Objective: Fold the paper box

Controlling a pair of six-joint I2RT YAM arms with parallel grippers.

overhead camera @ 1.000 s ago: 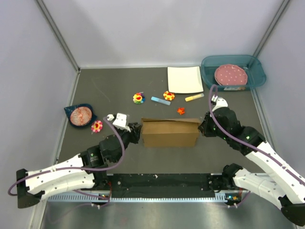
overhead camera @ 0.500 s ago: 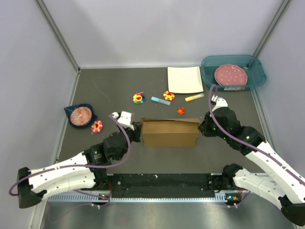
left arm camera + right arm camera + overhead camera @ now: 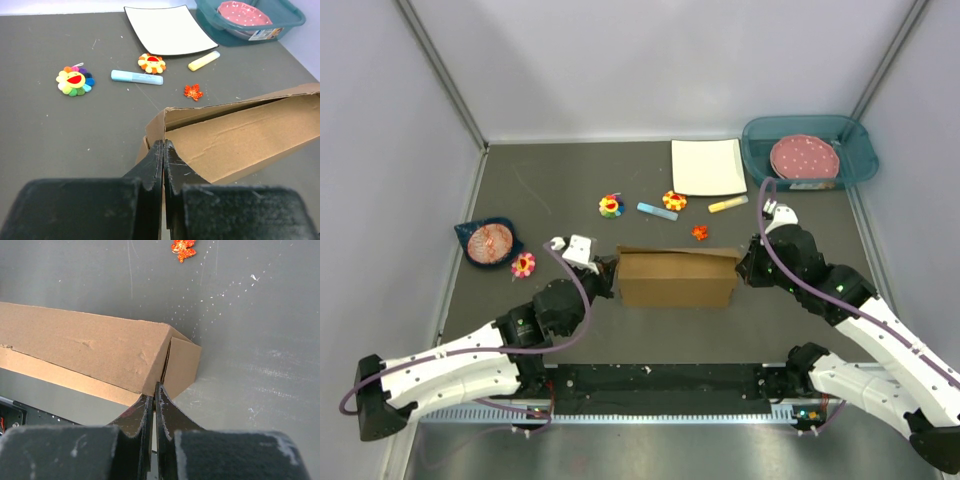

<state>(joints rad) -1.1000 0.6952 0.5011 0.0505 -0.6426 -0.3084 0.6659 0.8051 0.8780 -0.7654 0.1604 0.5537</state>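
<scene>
1. The box point(image 3: 678, 280) is held up above the table point(image 3: 550, 200) between the two arms, its long side running left to right.
2. The left hand point(image 3: 163, 146) is clenched on the box's left end wall, with its fingers nearly together over the cardboard edge.
3. The right hand point(image 3: 155, 389) is clenched on the box's right end, at the lower corner where the end flap meets the side.
4. From the left wrist, the box's hollow inside shows.
5. A plate point(image 3: 708, 166) lies well beyond the box.
</scene>
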